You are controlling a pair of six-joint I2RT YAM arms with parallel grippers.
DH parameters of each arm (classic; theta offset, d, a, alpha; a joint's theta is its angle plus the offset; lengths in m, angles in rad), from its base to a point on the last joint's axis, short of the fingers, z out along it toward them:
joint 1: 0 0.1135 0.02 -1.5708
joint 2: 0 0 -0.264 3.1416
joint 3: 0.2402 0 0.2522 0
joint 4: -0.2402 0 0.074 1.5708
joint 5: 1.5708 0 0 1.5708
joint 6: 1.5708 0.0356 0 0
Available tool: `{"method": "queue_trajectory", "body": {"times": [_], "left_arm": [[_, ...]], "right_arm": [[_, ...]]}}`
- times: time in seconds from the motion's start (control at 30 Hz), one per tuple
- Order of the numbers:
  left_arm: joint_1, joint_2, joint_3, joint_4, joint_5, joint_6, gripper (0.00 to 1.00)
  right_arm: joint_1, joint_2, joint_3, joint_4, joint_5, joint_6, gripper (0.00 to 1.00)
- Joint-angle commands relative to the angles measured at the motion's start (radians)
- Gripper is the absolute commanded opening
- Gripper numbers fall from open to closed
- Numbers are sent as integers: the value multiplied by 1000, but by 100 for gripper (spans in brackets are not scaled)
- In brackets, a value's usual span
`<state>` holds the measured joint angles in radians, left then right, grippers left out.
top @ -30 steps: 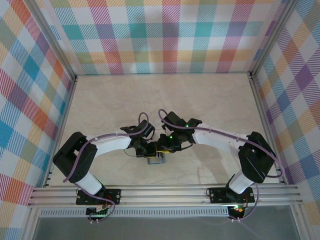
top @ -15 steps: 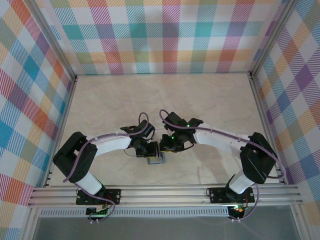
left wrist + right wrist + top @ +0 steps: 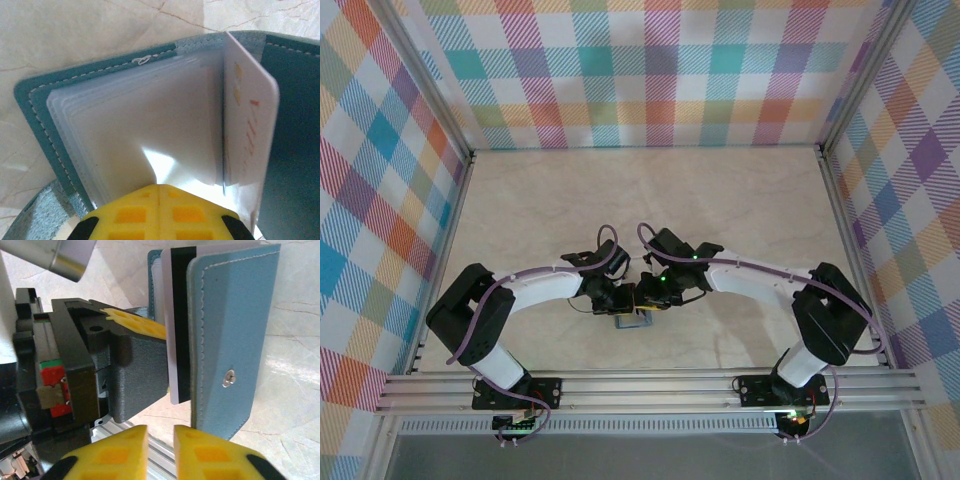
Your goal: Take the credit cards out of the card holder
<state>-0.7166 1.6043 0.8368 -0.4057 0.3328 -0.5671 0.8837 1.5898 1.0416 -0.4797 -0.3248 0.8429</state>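
From above, the pale marble-patterned desk (image 3: 720,200) lies wide open toward its far edge and both side edges. The crowding is at the middle of the near edge. There the left gripper (image 3: 620,300) and the right gripper (image 3: 646,297) meet almost nose to nose. The small teal-blue folding card holder (image 3: 632,320) sits just under them, close to the ribbed aluminium rail (image 3: 650,385). Bright plaid walls (image 3: 650,70) close in three sides. I count two arms and one card holder.

From the left wrist, the card holder is spread open, with a stack of clear plastic sleeves (image 3: 135,130) fanned inside its stitched cover. One thin pinkish-white credit card (image 3: 250,130) stands on edge at the spine. I cannot tell whether more cards sit in the sleeves. The yellow fingers (image 3: 130,215) press together at the lower edge of the sleeves, pinching the card holder.

From the right wrist, the card holder stands upright, and the credit card's dark band shows between the cover flaps. A small metal snap stud (image 3: 228,377) sits on the outer flap. The left gripper's black body crowds the card holder on the side away from the stud. The right gripper's yellow fingers (image 3: 115,455) are slightly parted just below the card holder and hold nothing.
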Motion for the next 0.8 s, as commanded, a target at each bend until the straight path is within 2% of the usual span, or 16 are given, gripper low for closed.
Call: {"method": "queue_trajectory", "body": {"times": [0.0, 0.13, 0.27, 0.63, 0.77], "left_arm": [[7, 62, -39, -75, -59, 10, 3], [6, 57, -33, -79, -55, 9, 3], [7, 45, -29, -68, -56, 10, 3], [2, 56, 17, -90, -34, 22, 3], [-6, 67, 32, -97, -29, 25, 3]], "right_arm": [[4, -9, -1, -70, 65, -17, 27], [4, -13, 18, -144, 122, -42, 33], [3, -12, 10, -133, 124, -55, 39], [-27, 1, -95, 93, 35, -32, 54], [-43, 5, -132, 169, 0, -27, 55]]}}
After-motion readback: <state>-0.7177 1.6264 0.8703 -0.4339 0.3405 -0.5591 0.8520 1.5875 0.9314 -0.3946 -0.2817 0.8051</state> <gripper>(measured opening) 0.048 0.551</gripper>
